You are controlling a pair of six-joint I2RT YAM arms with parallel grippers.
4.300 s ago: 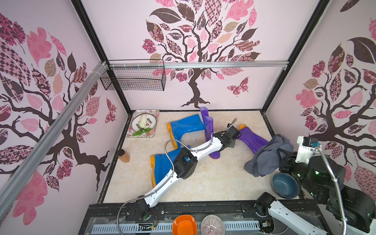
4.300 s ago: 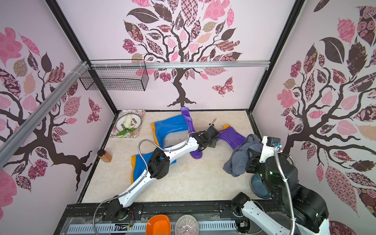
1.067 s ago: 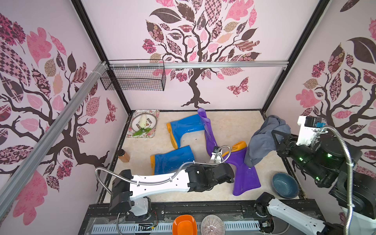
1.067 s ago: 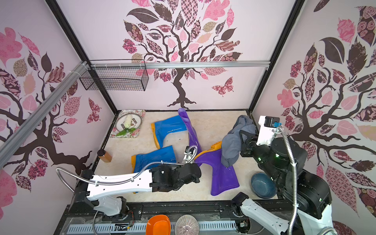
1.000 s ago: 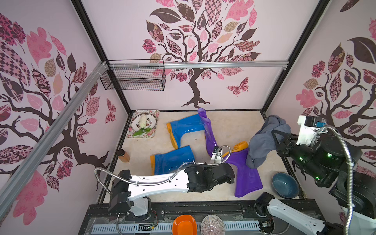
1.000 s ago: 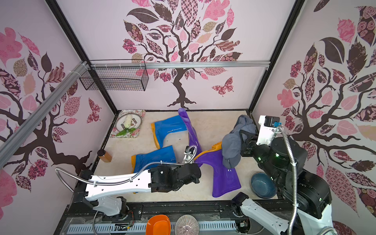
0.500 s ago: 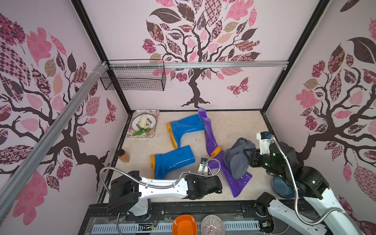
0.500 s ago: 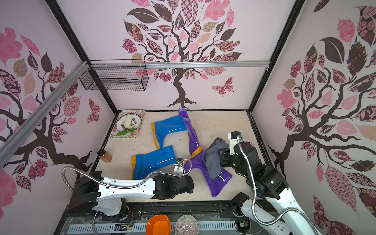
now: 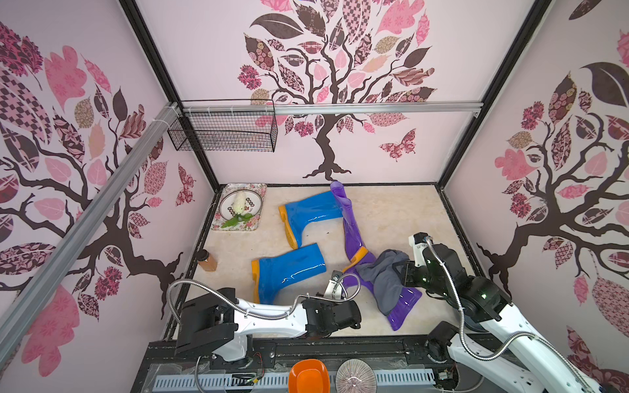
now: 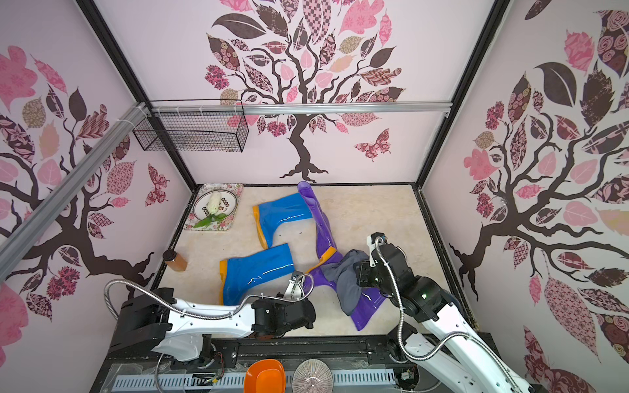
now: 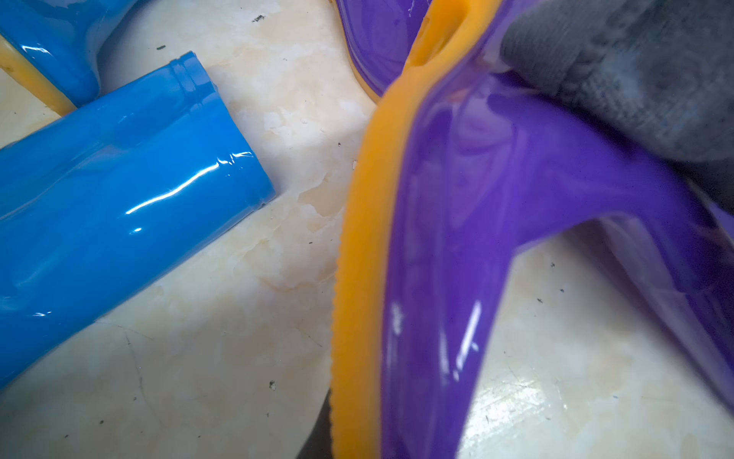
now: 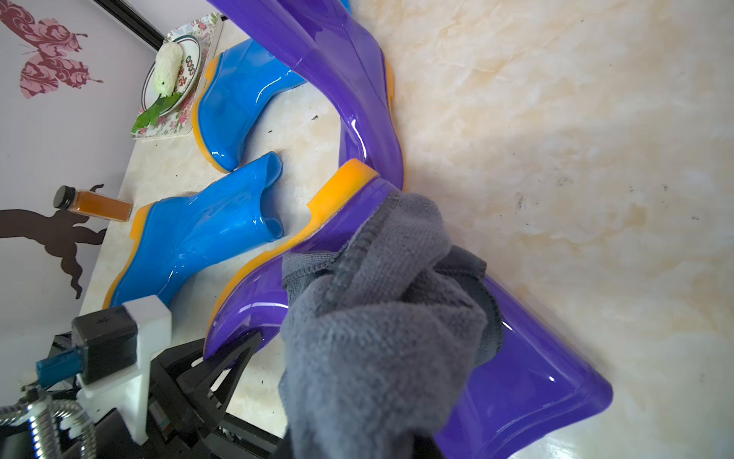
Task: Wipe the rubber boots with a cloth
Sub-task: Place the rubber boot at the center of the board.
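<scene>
Boot toe pinched by low left claw; right claw holds cloth

The widest free room is the bare far-right stretch of the tabletop, open from the back wall down to the grey cloth. A narrower lane runs between the far blue boot and the near blue boot, closed on its right by the far purple boot. A floral tray fills the far left corner, and a small amber bottle stands at the left edge. The near purple boot, under the cloth, blocks the front right. The left pincer, clamped on its toe, and the left arm, along the front edge, bar entry there.
</scene>
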